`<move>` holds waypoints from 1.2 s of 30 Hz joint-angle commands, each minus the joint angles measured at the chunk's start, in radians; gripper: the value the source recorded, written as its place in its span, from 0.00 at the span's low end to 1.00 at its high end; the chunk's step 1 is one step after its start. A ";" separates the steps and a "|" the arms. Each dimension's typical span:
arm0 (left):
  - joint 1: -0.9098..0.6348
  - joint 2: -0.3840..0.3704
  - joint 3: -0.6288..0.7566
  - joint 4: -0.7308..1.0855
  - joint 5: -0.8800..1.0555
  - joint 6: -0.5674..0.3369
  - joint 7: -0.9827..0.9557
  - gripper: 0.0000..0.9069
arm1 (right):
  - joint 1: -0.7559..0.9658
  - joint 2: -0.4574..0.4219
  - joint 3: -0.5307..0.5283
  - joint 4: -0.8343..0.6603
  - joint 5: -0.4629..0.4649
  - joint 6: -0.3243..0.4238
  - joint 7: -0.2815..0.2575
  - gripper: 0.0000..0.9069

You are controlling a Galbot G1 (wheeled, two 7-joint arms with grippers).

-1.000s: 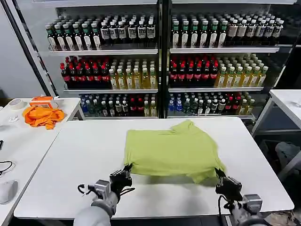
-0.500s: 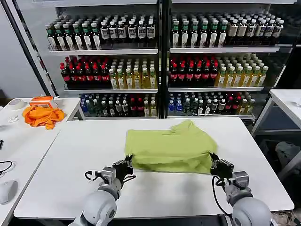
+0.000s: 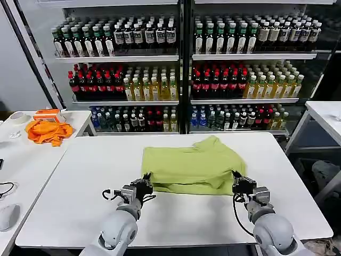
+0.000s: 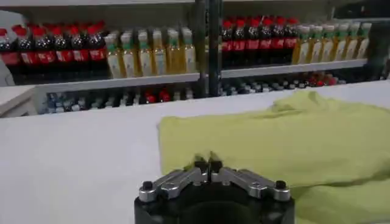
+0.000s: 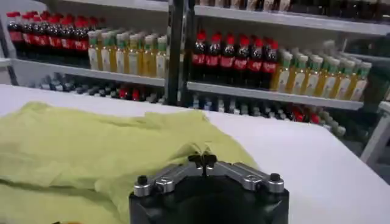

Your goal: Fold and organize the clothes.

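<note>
The lime-green T-shirt (image 3: 192,162) lies on the white table (image 3: 80,186), its near part doubled back over the rest. My left gripper (image 3: 145,184) is at its near left corner, shut on the fabric edge. My right gripper (image 3: 236,184) is at the near right corner, shut on the hem too. In the left wrist view the left gripper (image 4: 208,163) has its tips together against the T-shirt (image 4: 292,140). In the right wrist view a ridge of the T-shirt (image 5: 79,152) rises into the closed tips of the right gripper (image 5: 203,160).
An orange cloth (image 3: 49,131) and an orange box (image 3: 48,114) lie on the side table at the left. Shelves of bottles (image 3: 181,69) stand behind the table. Another white table (image 3: 325,114) is at the right. Bare tabletop surrounds the shirt.
Both grippers have moved away from me toward the shelves, carrying the shirt's near hem up and over. The shirt now looks shorter front to back.
</note>
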 commanded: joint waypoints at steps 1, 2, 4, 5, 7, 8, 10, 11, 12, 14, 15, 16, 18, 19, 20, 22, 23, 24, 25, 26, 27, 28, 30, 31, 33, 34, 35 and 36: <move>0.017 -0.001 -0.006 0.011 0.056 -0.022 0.001 1.00 | -0.013 0.007 0.019 0.012 -0.007 0.004 0.004 1.00; 0.022 -0.001 -0.008 0.004 0.055 -0.021 0.001 1.00 | -0.026 0.006 0.034 0.023 -0.008 0.004 0.003 1.00; 0.037 0.001 -0.015 -0.009 0.055 -0.022 0.001 1.00 | -0.057 0.005 0.067 0.043 -0.008 0.006 0.002 1.00; 0.056 0.003 -0.021 -0.024 0.054 -0.022 0.001 1.00 | -0.078 0.006 0.090 0.057 -0.007 0.005 0.002 1.00; 0.080 0.005 -0.029 -0.042 0.052 -0.022 0.002 1.00 | -0.138 0.006 0.143 0.090 -0.005 0.004 -0.003 1.00; 0.089 0.005 -0.032 -0.048 0.050 -0.023 0.002 1.00 | -0.160 0.005 0.158 0.101 -0.005 0.005 -0.005 1.00; 0.103 0.006 -0.037 -0.049 0.041 -0.023 0.003 1.00 | -0.199 0.002 0.188 0.109 -0.002 0.004 -0.007 1.00; 0.107 0.005 -0.039 -0.045 0.035 -0.023 0.003 1.00 | -0.209 -0.001 0.200 0.109 0.002 0.004 -0.009 1.00; 0.110 0.005 -0.039 -0.040 0.032 -0.024 0.003 1.00 | -0.221 -0.003 0.211 0.104 0.005 0.004 -0.011 1.00; 0.110 0.004 -0.037 -0.030 0.028 -0.026 0.004 1.00 | -0.229 -0.007 0.220 0.095 0.014 0.002 -0.010 1.00; 0.109 0.002 -0.034 -0.027 0.027 -0.026 0.005 1.00 | -0.228 -0.007 0.221 0.085 0.020 -0.001 -0.009 1.00; 0.106 0.001 -0.033 -0.022 0.026 -0.026 0.006 1.00 | -0.223 -0.006 0.221 0.076 0.025 -0.004 -0.008 1.00; 0.102 -0.003 -0.028 -0.013 0.026 -0.025 0.006 1.00 | -0.207 -0.002 0.217 0.043 0.051 -0.016 -0.003 1.00; 0.096 -0.005 -0.026 -0.008 0.027 -0.024 0.006 1.00 | -0.198 0.000 0.215 0.030 0.062 -0.021 -0.002 1.00; 0.092 -0.006 -0.024 -0.003 0.027 -0.023 0.005 1.00 | -0.192 0.001 0.212 0.019 0.077 -0.023 -0.003 1.00; 0.083 -0.005 -0.023 0.004 0.027 -0.022 0.005 1.00 | -0.179 0.004 0.204 0.009 0.109 -0.037 0.000 1.00; 0.080 -0.004 -0.023 0.007 0.027 -0.022 0.005 1.00 | -0.173 0.005 0.200 0.002 0.122 -0.043 0.001 1.00; 0.077 -0.001 -0.023 0.010 0.026 -0.021 0.005 0.81 | -0.166 0.005 0.195 -0.008 0.134 -0.048 0.002 1.00; 0.075 0.002 -0.022 0.012 0.025 -0.021 0.005 0.68 | -0.159 0.005 0.189 -0.017 0.143 -0.054 0.003 1.00; 0.074 0.004 -0.020 0.014 0.023 -0.019 0.006 0.59 | -0.153 0.004 0.185 -0.027 0.161 -0.058 0.005 0.79; 0.074 0.008 -0.020 0.014 0.018 -0.017 0.007 0.42 | -0.148 0.004 0.181 -0.032 0.179 -0.062 0.009 0.41; 0.074 0.012 -0.019 0.014 0.008 -0.014 0.009 0.31 | -0.140 0.004 0.178 -0.040 0.215 -0.075 0.016 0.12; 0.074 0.018 -0.019 0.014 -0.005 -0.006 0.012 0.07 | -0.129 0.003 0.172 -0.056 0.231 -0.084 0.014 0.00; 0.074 0.020 -0.019 0.016 -0.007 -0.006 0.013 0.07 | -0.127 0.003 0.169 -0.058 0.231 -0.085 0.013 0.00; 0.076 0.021 -0.021 0.017 -0.009 -0.006 0.014 0.07 | -0.126 0.003 0.166 -0.062 0.234 -0.089 0.013 0.00; 0.076 0.020 -0.021 0.017 -0.010 -0.006 0.015 0.06 | -0.127 0.002 0.165 -0.063 0.236 -0.089 0.011 0.00; 0.078 0.020 -0.020 0.016 -0.012 -0.006 0.017 0.06 | -0.128 0.002 0.164 -0.064 0.237 -0.088 0.009 0.00; 0.079 0.020 -0.020 0.015 -0.012 -0.006 0.019 0.06 | -0.128 0.002 0.163 -0.064 0.237 -0.088 0.008 0.00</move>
